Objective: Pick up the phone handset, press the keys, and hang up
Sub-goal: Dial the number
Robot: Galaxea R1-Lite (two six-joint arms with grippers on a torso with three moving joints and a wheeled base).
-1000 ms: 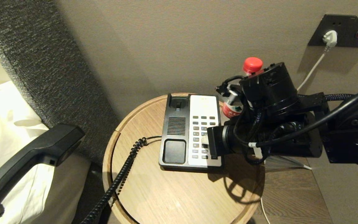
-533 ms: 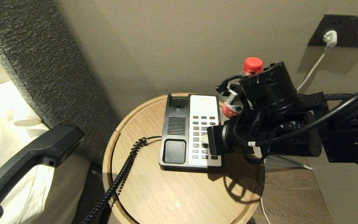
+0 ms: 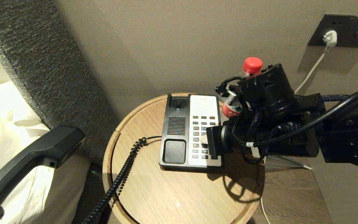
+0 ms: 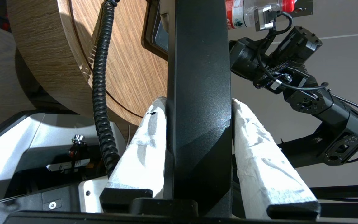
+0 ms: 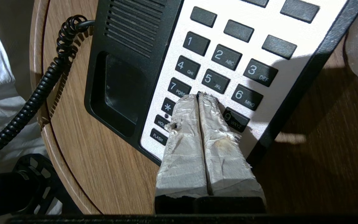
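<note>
The right hand (image 5: 198,96) is clenched, its two taped fingers (image 5: 185,130) pressed flat together into one blunt tip that sits over the 8 key, between 7 and 9; whether it is pushing the key down or only resting on it is hard to tell from here. Around it lies the keypad (image 5: 225,59) of the phone base (image 3: 190,132), which stands on the round wooden surface (image 3: 179,193) with a red-capped bottle (image 3: 244,90) just behind. The left hand (image 4: 199,102) is off to the left over the bed (image 3: 7,133), grasping the phone handset (image 3: 31,158) between its taped fingers, with the coiled cord (image 3: 116,180) trailing back to the base. So the key-pressing step is in hand. Next, the right tip should lift clear of the keypad, and the handset must go back into the empty cradle (image 3: 175,130).
</note>
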